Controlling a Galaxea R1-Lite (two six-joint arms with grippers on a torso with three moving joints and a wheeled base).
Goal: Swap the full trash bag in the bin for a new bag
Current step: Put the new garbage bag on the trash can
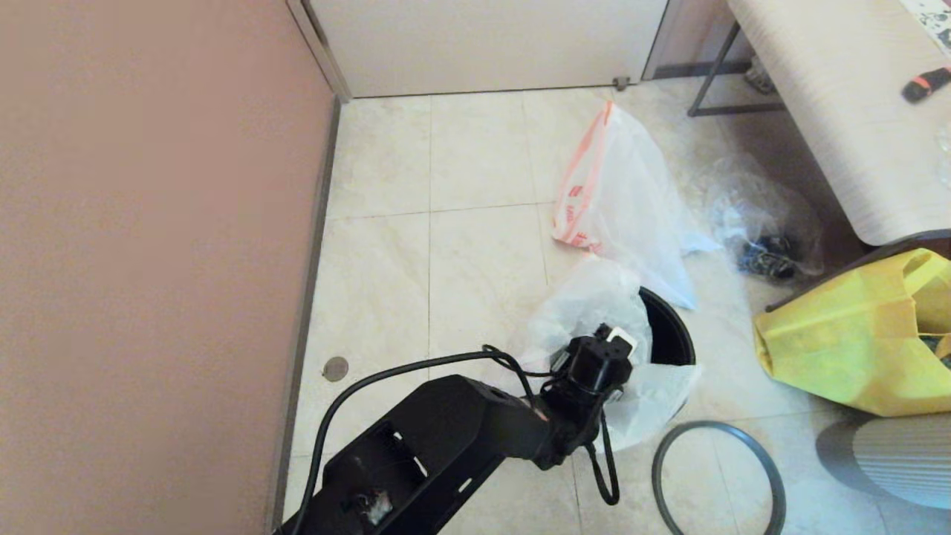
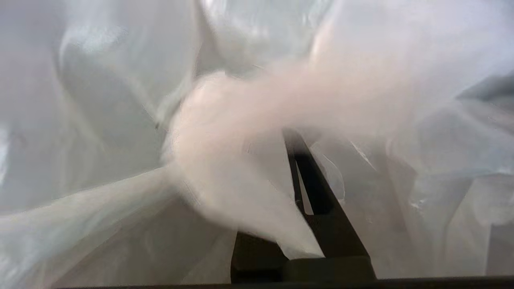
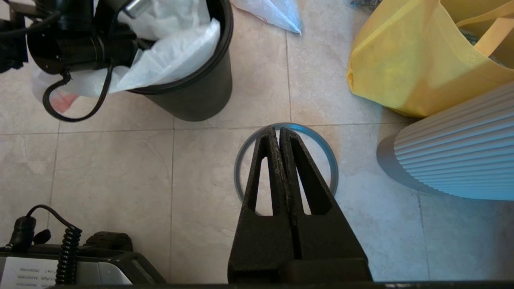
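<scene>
The bin [image 1: 672, 334] stands on the tiled floor [image 1: 461, 245], and the new bag [image 1: 587, 312] sits in its mouth, crumpled white film bunched over the near and left rim and spilling down the outside; no contents show in it. The far right part of the opening is bare and dark. The left gripper [image 2: 289, 168] is down among the bag's folds at the bin's mouth; one dark finger [image 2: 317, 200] shows, the rest is wrapped in film, so whether it pinches the bag cannot be told.

The rim ring [image 1: 717, 475] lies flat on the floor just beside the bin, apart from it. The right gripper [image 3: 279, 140] hangs above the ring with its fingers pressed together, holding nothing.

The full bag [image 1: 617, 200] lies on the floor beyond the bin, orange band along its left side. Right of it is a clear bag [image 1: 765, 223] with dark items inside, and nearer, a yellow tote [image 1: 847, 349], open at the top.
</scene>
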